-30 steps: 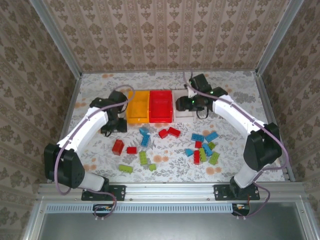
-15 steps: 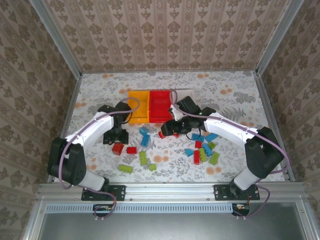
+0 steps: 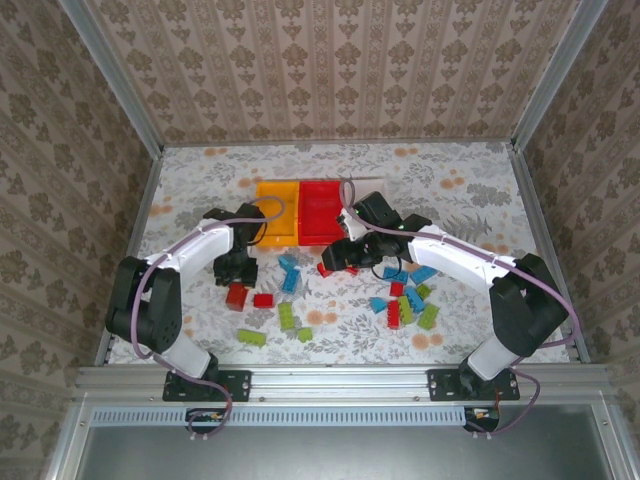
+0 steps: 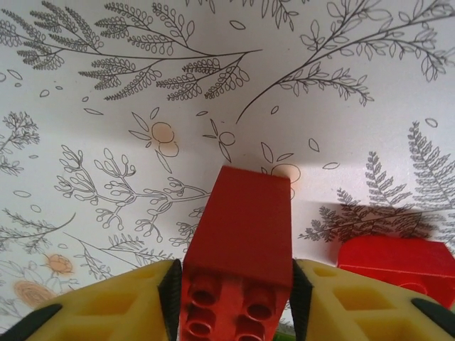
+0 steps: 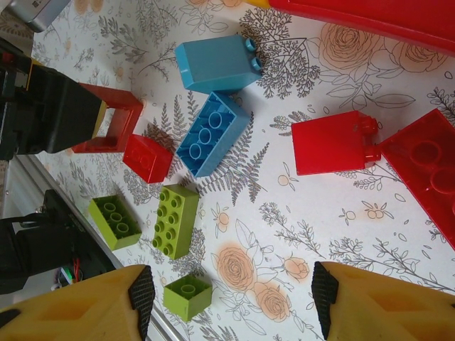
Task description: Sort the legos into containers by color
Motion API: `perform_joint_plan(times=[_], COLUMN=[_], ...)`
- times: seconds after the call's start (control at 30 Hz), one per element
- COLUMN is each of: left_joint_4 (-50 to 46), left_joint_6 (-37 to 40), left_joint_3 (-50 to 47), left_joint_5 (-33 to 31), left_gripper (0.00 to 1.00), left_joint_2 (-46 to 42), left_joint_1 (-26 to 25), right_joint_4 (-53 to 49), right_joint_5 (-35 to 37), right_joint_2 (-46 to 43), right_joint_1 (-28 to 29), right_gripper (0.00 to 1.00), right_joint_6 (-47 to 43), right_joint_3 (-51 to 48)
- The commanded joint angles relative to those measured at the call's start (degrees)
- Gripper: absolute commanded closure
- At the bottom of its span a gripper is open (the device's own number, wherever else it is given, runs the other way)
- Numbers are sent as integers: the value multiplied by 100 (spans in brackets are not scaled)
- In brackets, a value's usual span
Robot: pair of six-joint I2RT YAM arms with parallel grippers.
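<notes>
The left gripper [image 4: 231, 302] is shown closed against both sides of a red brick [image 4: 245, 227]; whether that brick is raised off the table [image 4: 341, 85] cannot be told from the wrist view. The right gripper [image 5: 231, 302] is shown with its jaws set wide apart, nothing between them, above loose legos [image 5: 213, 131] in red, light blue and lime green. The yellow-orange bin [image 3: 280, 215] and red bin [image 3: 318, 210] are seen side by side, just beyond the scattered bricks.

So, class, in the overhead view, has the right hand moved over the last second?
Yes. The right hand came from beside the red bin to just in front of it, nearer the bases.
</notes>
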Motion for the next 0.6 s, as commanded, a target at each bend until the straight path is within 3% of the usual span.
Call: perform_joint_plan(times=[0.0, 0.27, 0.57], left_joint_4=[-7, -87, -260], left_joint_6=[78, 56, -133], left_joint_3=[-12, 162, 1867], left_joint_5=[45, 43, 923], left_gripper=[62, 70, 71], left_joint_2=[-46, -166, -325], left_joint_1=[28, 54, 452], right_joint_4=[-25, -71, 666], right_joint_5=[-65, -57, 219], right_joint_2=[122, 180, -335], right_joint_1=[18, 18, -7], right_gripper=[37, 38, 38], right_joint_6=[96, 62, 358], right_joint_3=[143, 272, 505])
